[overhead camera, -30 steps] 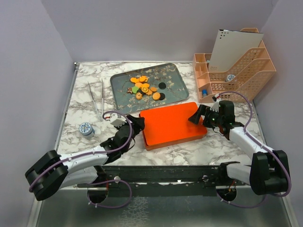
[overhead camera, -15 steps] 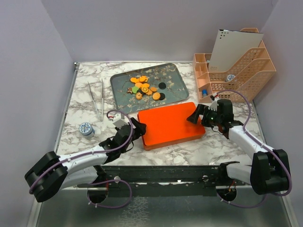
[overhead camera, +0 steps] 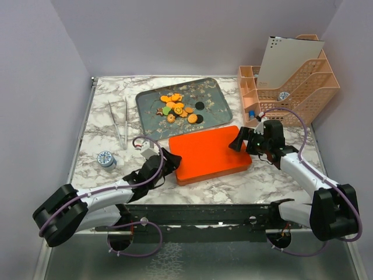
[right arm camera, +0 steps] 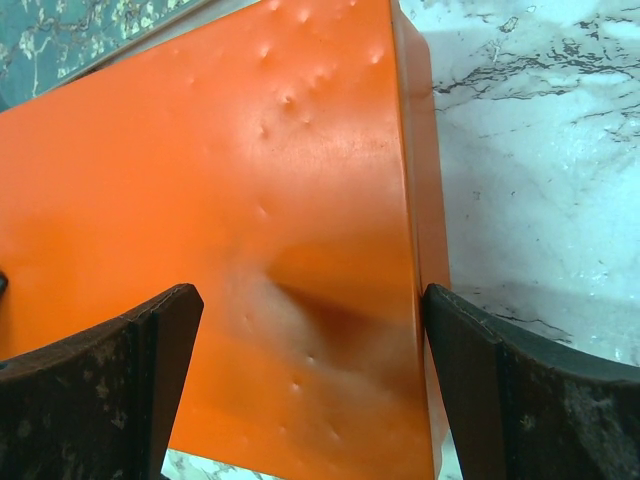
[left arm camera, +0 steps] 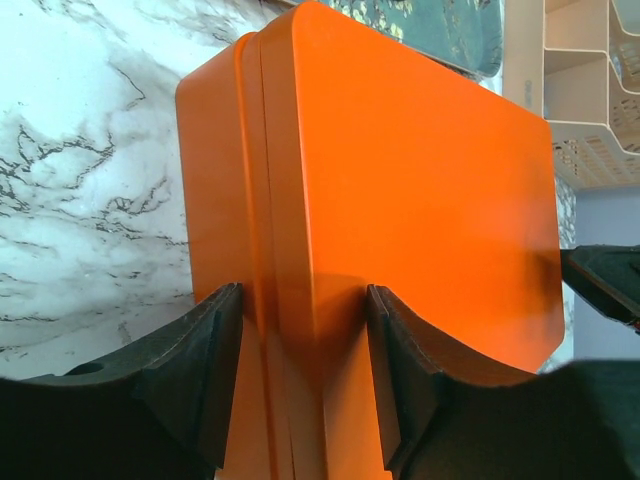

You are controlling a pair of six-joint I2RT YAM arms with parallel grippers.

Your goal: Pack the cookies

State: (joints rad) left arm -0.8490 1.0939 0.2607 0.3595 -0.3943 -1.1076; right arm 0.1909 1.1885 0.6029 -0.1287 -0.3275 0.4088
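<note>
The cookies (overhead camera: 178,108) lay on the tray (overhead camera: 215,96) behind the shut orange box (overhead camera: 210,153), whose edge the left tool (left arm camera: 302,295) gripped while the right tool (right arm camera: 310,300) gaped open astride it; one-sided pulling might slide it

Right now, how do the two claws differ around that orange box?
The left claw pinches the orange box by its edge, fingers set close; the right claw gapes wide and grips nothing. The left claw is at the box's left end, while the right claw straddles its right corner. Both are black, two-fingered and pointed at the same box.
</note>
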